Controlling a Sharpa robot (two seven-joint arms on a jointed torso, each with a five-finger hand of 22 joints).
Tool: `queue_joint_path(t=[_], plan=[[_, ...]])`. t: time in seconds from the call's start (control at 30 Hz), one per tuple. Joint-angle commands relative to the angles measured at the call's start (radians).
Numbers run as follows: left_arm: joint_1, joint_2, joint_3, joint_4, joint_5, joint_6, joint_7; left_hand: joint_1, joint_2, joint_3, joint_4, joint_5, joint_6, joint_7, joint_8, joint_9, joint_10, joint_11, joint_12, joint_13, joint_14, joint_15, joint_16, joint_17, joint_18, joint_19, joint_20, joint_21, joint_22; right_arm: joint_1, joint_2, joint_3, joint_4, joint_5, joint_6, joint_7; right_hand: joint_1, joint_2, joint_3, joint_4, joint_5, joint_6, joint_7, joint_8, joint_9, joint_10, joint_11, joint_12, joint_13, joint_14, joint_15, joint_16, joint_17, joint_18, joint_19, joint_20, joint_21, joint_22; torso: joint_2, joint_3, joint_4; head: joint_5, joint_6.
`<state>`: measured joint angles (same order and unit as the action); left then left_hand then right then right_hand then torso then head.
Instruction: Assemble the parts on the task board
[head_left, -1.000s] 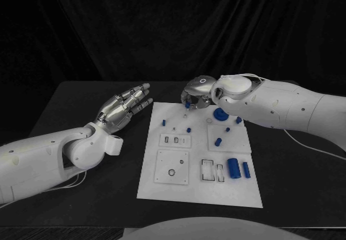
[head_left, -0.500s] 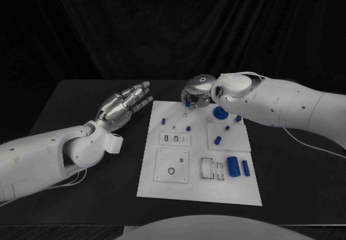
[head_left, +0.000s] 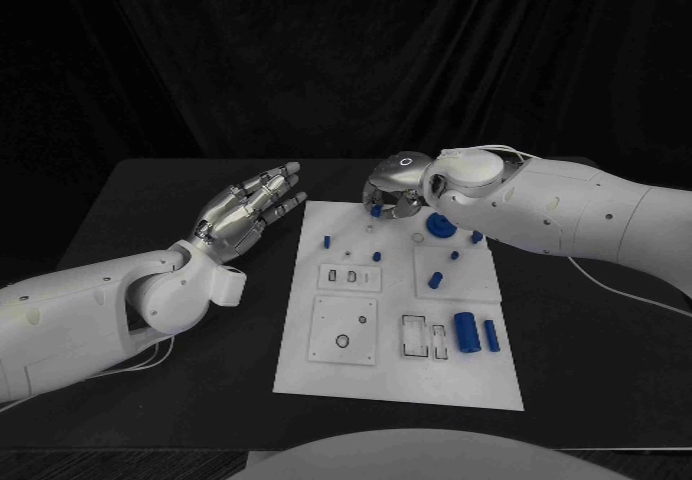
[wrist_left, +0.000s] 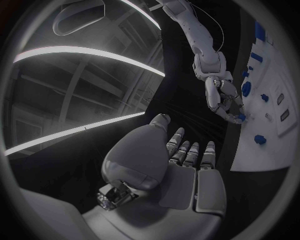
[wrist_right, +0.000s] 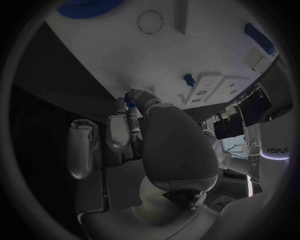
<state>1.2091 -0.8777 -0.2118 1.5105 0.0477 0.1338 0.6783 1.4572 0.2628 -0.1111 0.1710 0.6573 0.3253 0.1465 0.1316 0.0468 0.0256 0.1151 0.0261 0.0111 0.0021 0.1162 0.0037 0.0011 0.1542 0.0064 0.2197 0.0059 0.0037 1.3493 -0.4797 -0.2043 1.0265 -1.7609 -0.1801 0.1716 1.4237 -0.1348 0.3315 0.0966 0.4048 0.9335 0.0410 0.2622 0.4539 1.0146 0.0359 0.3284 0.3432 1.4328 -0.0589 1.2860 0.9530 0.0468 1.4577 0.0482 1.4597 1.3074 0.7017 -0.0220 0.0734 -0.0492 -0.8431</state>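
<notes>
Backdrop: a black curtain (head_left: 346, 75) hangs in folds behind the far edge, spanning left to right.
Surface: a black surface (head_left: 173, 300), matte.
Ceiling: long curved light strips (wrist_left: 87, 52) glow among dark beams.

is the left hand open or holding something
Open: the left hand hovers beside the task board, fingers spread, palm bare in the left wrist view.
</notes>
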Motion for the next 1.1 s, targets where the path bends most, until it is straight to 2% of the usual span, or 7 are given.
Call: queue_joint_path(t=[0.03,0.47,0.73,0.83,0.9,1.0,1.1], plan=[[0.003,0.002,0.001,0.001,0.000,0.013,0.017,0.008,0.005,0.002,-0.004,0.003,0.005,0.005,0.005,0.000,-0.001,0.007,0.003,0.000,-0.002,0.008,-0.004,-0.001,0.018,0.001,0.006,0.001,0.002,-0.004,-0.002,-0.001,0.001,-0.005,0.027,-0.004,-0.006,-0.005,0.007,0.001,0.004,-0.009,0.002,-0.003,0.002,-0.009,0.002,-0.006,-0.001,-0.007,0.001,-0.007,-0.004,0.000,-0.004,0.004,-0.006,0.108,0.000,0.0001,0.0004,-0.001,0.001],[0.003,0.003,0.001,0.000,0.000,0.012,0.012,0.008,0.006,0.005,-0.006,0.003,0.008,0.006,0.007,0.001,-0.001,0.008,0.004,0.001,-0.002,0.009,-0.004,-0.001,0.018,0.002,0.008,0.001,0.002,-0.007,0.002,-0.001,0.003,-0.005,0.037,-0.016,-0.022,-0.013,0.029,0.000,-0.023,-0.053,-0.010,-0.052,-0.014,-0.027,0.009,-0.025,-0.008,-0.022,0.008,-0.016,-0.017,0.003,-0.017,0.011,-0.017,0.102,-0.001,-0.0009,0.0003,-0.003,-0.003],[0.003,0.004,0.001,-0.001,0.000,0.013,0.009,0.009,0.008,0.007,-0.007,0.004,0.009,0.007,0.008,0.001,-0.001,0.010,0.004,0.001,-0.002,0.009,-0.004,-0.001,0.018,0.002,0.009,0.001,0.002,-0.009,0.001,-0.001,0.004,-0.005,0.076,-0.078,-0.044,-0.037,0.039,-0.001,-0.102,-0.188,-0.061,-0.177,-0.082,-0.150,0.041,-0.125,-0.049,-0.071,0.032,-0.071,-0.106,0.019,-0.066,0.033,-0.069,0.053,-0.001,-0.0005,0.0007,-0.002,-0.005],[0.003,0.004,0.001,-0.002,0.000,0.013,0.008,0.009,0.008,0.007,-0.007,0.004,0.009,0.007,0.008,0.001,-0.001,0.010,0.004,0.001,-0.002,0.009,-0.004,-0.001,0.018,0.002,0.009,0.001,0.002,-0.009,-0.002,-0.001,0.003,-0.005,0.069,-0.086,-0.044,-0.029,0.008,-0.010,-0.119,-0.246,-0.080,-0.200,-0.117,-0.178,0.050,-0.147,-0.053,-0.099,0.042,-0.099,-0.147,0.026,-0.090,0.044,-0.097,0.032,-0.001,0.0000,0.0011,-0.004,-0.007],[0.003,0.004,0.001,-0.002,0.000,0.014,0.008,0.009,0.008,0.008,-0.007,0.004,0.008,0.008,0.008,0.001,-0.001,0.010,0.004,0.001,-0.002,0.010,-0.004,-0.001,0.018,0.002,0.009,0.001,0.002,-0.009,-0.008,-0.001,0.004,-0.005,0.046,-0.081,-0.045,-0.025,-0.002,-0.011,-0.123,-0.258,-0.084,-0.200,-0.127,-0.181,0.051,-0.150,-0.053,-0.106,0.044,-0.106,-0.159,0.029,-0.097,0.046,-0.105,0.025,-0.001,0.0003,0.0013,-0.004,-0.007],[0.003,0.003,0.001,-0.003,0.000,0.016,0.007,0.009,0.009,0.010,-0.008,0.004,0.010,0.008,0.009,0.001,-0.001,0.011,0.004,0.001,-0.002,0.010,-0.004,-0.001,0.019,0.002,0.009,0.001,0.002,-0.009,-0.029,-0.001,0.017,-0.005,-0.053,-0.055,-0.048,-0.020,-0.018,-0.008,-0.145,-0.265,-0.087,-0.198,-0.140,-0.177,0.049,-0.149,-0.050,-0.108,0.044,-0.106,-0.157,0.029,-0.097,0.047,-0.107,0.027,0.000,0.0006,0.0015,-0.004,-0.007],[0.003,0.000,0.001,-0.003,0.000,0.016,0.007,0.010,0.009,0.010,-0.009,0.004,0.010,0.009,0.009,0.001,-0.001,0.011,0.004,0.001,-0.002,0.010,-0.004,-0.001,0.019,0.002,0.009,0.001,0.002,-0.009,-0.060,-0.001,0.043,0.003,-0.170,-0.023,-0.062,-0.001,-0.053,0.021,-0.226,-0.223,-0.074,-0.185,-0.160,-0.113,0.039,-0.110,-0.035,-0.132,0.036,-0.157,-0.235,0.039,-0.122,0.042,-0.146,-0.003,0.000,0.0011,0.0015,-0.003,-0.005]])
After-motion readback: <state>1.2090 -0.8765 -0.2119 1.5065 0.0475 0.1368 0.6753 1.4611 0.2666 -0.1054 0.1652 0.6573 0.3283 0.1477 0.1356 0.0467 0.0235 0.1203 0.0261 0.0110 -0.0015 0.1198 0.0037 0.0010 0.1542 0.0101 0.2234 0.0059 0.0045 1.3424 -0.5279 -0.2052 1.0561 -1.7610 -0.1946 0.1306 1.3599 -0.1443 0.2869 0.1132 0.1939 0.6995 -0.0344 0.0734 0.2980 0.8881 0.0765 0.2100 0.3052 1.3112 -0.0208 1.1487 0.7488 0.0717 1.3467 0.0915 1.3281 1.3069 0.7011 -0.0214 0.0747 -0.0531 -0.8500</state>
